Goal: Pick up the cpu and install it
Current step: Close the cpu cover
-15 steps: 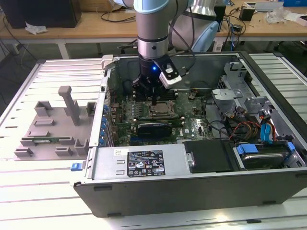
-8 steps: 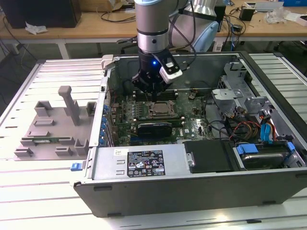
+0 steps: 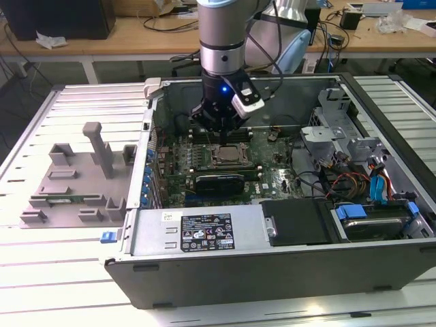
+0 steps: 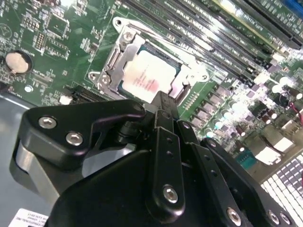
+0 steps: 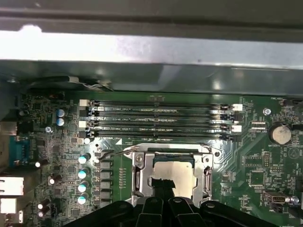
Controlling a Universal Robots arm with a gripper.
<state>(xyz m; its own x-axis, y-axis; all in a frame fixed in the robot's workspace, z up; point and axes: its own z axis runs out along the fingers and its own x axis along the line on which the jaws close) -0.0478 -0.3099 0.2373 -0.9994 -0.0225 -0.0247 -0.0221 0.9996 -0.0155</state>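
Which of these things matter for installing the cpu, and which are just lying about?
For the job: the cpu, lying within the socket frame; the tool above it.
Just lying about: memory slots; coin battery; grey tray outside the case; coloured cables.

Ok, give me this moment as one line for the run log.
cpu: lying in socket | gripper: directly over cpu, contact unclear | location: inside open computer case

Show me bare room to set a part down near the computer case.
Free: slatted table on the camera side of the grey fixture tray, at the exterior view's left of the computer case, and beyond the tray. Crowded: inside the case, gripper over the cpu, plus bundled cables.
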